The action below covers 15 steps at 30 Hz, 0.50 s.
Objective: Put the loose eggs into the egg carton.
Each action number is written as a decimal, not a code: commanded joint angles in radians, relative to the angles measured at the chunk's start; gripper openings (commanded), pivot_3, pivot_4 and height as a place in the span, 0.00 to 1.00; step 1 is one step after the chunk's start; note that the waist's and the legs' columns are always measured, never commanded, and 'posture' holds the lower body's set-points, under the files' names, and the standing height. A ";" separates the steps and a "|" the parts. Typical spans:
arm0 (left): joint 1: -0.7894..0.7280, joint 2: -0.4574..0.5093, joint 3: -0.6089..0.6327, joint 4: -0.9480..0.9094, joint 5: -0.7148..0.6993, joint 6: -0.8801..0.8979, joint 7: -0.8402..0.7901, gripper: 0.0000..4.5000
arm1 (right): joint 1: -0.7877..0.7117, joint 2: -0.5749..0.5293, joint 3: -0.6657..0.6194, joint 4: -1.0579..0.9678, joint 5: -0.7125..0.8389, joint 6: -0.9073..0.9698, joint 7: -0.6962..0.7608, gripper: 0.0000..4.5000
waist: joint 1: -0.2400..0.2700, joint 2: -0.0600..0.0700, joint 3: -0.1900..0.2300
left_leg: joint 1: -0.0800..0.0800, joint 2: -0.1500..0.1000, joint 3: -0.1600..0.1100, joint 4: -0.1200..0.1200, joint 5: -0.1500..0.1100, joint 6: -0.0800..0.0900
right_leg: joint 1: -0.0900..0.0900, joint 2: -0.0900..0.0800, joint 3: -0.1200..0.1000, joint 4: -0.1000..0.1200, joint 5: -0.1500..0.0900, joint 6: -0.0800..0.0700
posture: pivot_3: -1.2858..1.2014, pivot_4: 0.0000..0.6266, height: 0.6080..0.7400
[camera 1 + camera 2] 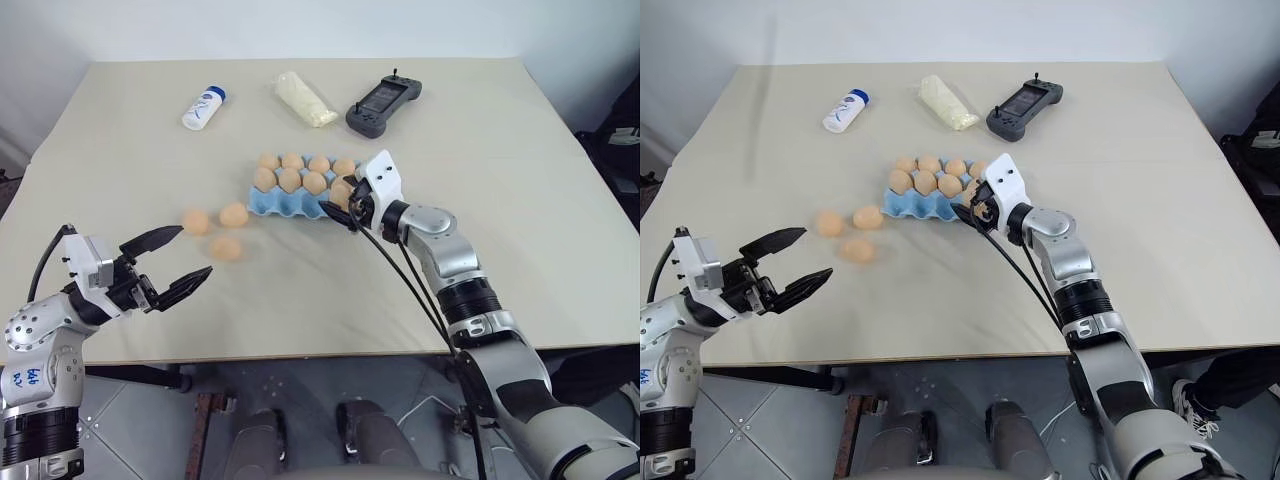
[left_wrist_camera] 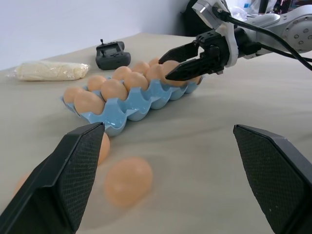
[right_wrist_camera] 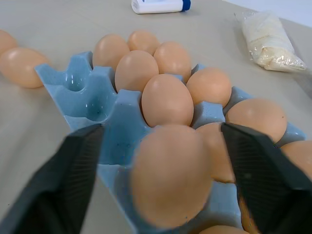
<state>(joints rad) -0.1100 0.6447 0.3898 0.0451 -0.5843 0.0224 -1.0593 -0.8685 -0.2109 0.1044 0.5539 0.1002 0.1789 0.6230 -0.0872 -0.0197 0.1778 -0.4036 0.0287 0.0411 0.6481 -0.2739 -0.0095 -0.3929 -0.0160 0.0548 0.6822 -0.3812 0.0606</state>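
From the head views the egg carton (image 1: 290, 200) lies near the middle of the desk (image 1: 520, 250), with 3 loose eggs (image 1: 232, 215) on the bare surface just beside its left end, toward the desk's left edge. The back 2 rows of the carton hold eggs, while the front row toward the near edge is mostly bare cups. The right wrist view adds what the head views hide: 1 egg (image 3: 170, 175) sits in a front cup at the carton's right end, between the 2 black fingers (image 3: 73, 180) of the right tool (image 1: 345, 205), and the fingers stand apart from its sides, so the tool is released and grasps nothing. The left wrist view shows the same from the side, the right tool's fingers spread above and around that end egg. The right arm reaches forward over the desk, its tool roughly level and angled toward the left. The left tool (image 1: 175, 260) hangs near the desk's near left corner, fingers spread wide with nothing between them, pointing toward the loose eggs and well apart from the carton. Along the far edge lie a white bottle (image 1: 203, 108), a white plastic-wrapped packet (image 1: 305, 98) and a dark grey controller (image 1: 383, 105).
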 commanded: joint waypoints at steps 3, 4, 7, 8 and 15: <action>-0.013 0.006 0.018 -0.005 -0.005 -0.023 0.001 1.00 | -0.022 -0.031 -0.028 -0.076 0.012 0.013 0.007 0.99 | 0.002 0.000 0.000 | 0.000 0.000 0.000 0.000 0.000 0.000 | 0.000 0.000 0.000 0.000 0.000 0.000 | 0.52 0.24 1.00; -0.013 0.006 0.018 -0.004 -0.005 -0.024 0.002 1.00 | -0.021 -0.041 -0.031 -0.087 0.014 0.018 0.013 0.99 | 0.002 0.000 0.000 | 0.000 0.000 0.000 0.000 0.000 0.000 | 0.000 0.000 0.000 0.000 0.000 0.000 | 0.52 0.24 1.00; -0.013 0.005 0.019 -0.003 -0.004 -0.027 0.005 1.00 | -0.015 -0.062 -0.035 -0.114 0.020 0.027 0.026 0.99 | 0.002 0.000 0.000 | 0.000 0.000 0.000 0.000 0.000 0.000 | 0.000 0.000 0.000 -0.001 0.000 0.000 | 0.52 0.24 1.00; -0.013 0.003 0.023 -0.004 -0.002 -0.029 0.016 1.00 | -0.009 -0.079 -0.044 -0.138 0.040 0.032 0.053 0.99 | 0.002 0.000 0.000 | 0.000 0.000 0.000 0.000 0.000 0.000 | 0.000 0.000 0.000 -0.001 0.000 0.000 | 0.52 0.24 1.00; 0.010 -0.015 0.068 -0.033 0.046 -0.044 0.177 1.00 | 0.053 -0.176 -0.107 -0.189 0.155 -0.012 0.256 0.99 | 0.002 0.000 0.000 | 0.000 0.000 0.000 -0.001 0.000 0.000 | 0.001 0.000 0.000 -0.002 0.000 0.000 | 0.52 0.24 1.00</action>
<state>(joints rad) -0.1085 0.6332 0.4203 0.0444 -0.5526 -0.0024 -0.9244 -0.8201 -0.3779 0.0263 0.3963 0.2165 0.1916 0.8385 -0.0850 -0.0196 0.1779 -0.4038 0.0287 0.0411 0.6475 -0.2740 -0.0093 -0.3922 -0.0161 0.0546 0.6805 -0.3812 0.0608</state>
